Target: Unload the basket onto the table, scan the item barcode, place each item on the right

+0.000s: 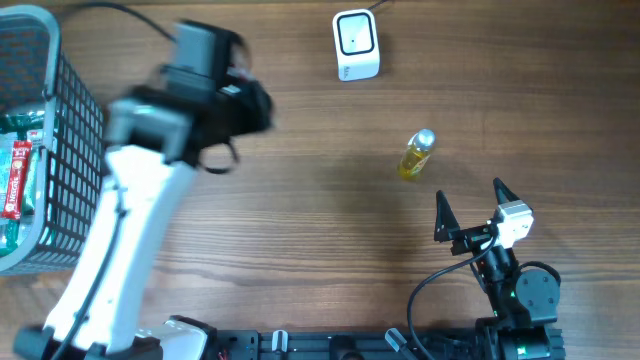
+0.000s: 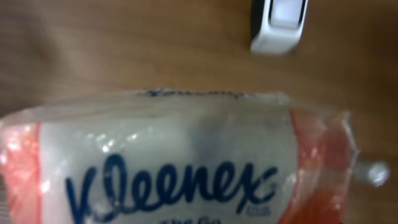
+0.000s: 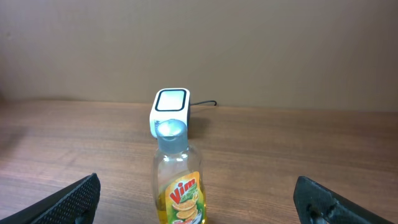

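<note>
A Kleenex tissue pack (image 2: pixel 180 168), white with orange ends in clear wrap, fills the left wrist view. It is held above the table in my left gripper (image 1: pixel 208 50), whose fingers the pack hides. The overhead view shows that arm blurred, left of the white barcode scanner (image 1: pixel 356 45), which also appears just beyond the pack (image 2: pixel 280 25). My right gripper (image 1: pixel 469 192) stands wide open and empty near the front right. It faces a small yellow Vim bottle (image 3: pixel 179 186) standing in line with the scanner (image 3: pixel 170 109).
A dark wire basket (image 1: pixel 70 120) at the left edge holds several packets, one of them red (image 1: pixel 15 180). The Vim bottle (image 1: pixel 416 154) stands between the scanner and my right gripper. A black cable runs from the scanner off the far edge.
</note>
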`<action>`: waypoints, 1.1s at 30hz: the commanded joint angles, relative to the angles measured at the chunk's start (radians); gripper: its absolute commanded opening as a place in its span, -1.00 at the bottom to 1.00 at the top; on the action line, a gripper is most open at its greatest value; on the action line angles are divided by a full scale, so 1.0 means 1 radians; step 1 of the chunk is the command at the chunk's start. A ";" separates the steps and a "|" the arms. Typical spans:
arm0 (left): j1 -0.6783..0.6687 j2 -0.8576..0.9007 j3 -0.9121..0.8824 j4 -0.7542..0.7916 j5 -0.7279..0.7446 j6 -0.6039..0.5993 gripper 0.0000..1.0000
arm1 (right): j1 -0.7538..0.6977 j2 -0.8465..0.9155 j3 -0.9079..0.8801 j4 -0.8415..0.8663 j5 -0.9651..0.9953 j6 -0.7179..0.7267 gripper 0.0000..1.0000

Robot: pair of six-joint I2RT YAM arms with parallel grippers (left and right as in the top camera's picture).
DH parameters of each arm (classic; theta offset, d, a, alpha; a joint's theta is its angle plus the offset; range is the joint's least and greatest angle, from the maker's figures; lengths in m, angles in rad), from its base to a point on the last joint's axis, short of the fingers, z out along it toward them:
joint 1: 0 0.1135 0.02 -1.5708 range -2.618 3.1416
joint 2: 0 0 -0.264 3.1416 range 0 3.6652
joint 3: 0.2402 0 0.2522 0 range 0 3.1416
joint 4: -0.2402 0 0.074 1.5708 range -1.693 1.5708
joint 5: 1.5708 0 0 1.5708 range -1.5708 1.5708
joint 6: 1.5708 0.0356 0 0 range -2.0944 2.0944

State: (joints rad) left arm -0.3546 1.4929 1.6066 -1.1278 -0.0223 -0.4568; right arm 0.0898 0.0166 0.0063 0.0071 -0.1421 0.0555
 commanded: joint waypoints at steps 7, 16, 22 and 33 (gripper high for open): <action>-0.337 0.186 -0.273 0.303 -0.048 -0.159 -0.23 | -0.005 -0.003 -0.001 0.004 -0.013 0.003 0.99; -0.517 0.394 -0.273 0.448 -0.156 -0.248 -0.20 | -0.005 -0.003 -0.001 0.004 -0.013 0.004 1.00; -0.563 0.409 -0.273 0.456 -0.143 -0.258 0.18 | -0.005 -0.003 -0.001 0.004 -0.013 0.004 0.99; -0.568 0.349 -0.247 0.435 -0.145 -0.224 0.83 | -0.005 -0.003 -0.001 0.004 -0.013 0.004 0.99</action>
State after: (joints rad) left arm -0.9394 1.8961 1.3338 -0.6804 -0.1497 -0.7033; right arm 0.0898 0.0166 0.0063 0.0071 -0.1425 0.0555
